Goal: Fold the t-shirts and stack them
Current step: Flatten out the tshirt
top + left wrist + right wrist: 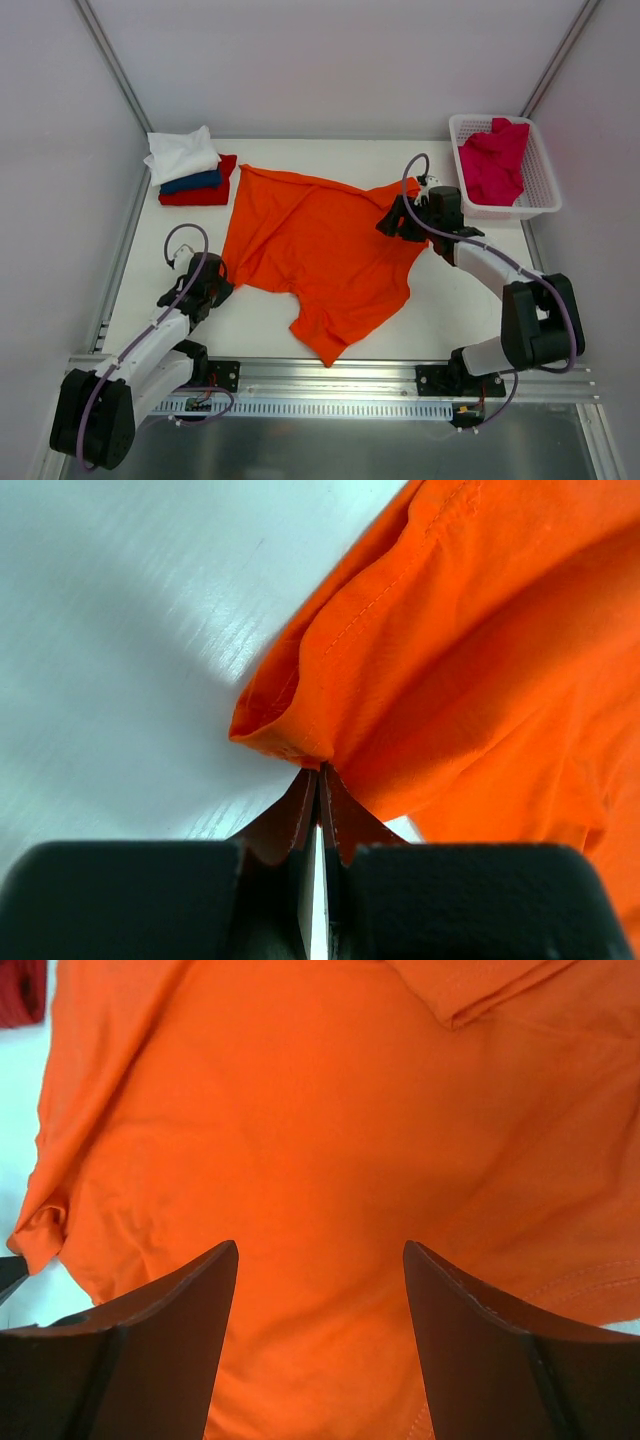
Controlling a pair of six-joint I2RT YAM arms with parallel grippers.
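White, blue and red cloth t-shirts (190, 168) are stacked far left already. The big orange cloth t-shirt (320, 250) is pinched, unfolded, by left fingers (285, 822); right fingers (170, 1330) held wide.

You have five t-shirts on the counter (452, 312) in all. One is the orange t-shirt (320, 250), lying open across the middle. Three make the stack at the far left corner: one white t-shirt (182, 152), one dark blue t-shirt (192, 182) and one red t-shirt (205, 196). The fifth, one crimson-pink t-shirt (493, 160), sits in the basket (508, 212) at the far right corner, and that is the only basket you have. You also have two grippers: one left gripper (222, 290) and one right gripper (388, 224). Each has two fingers, four together.
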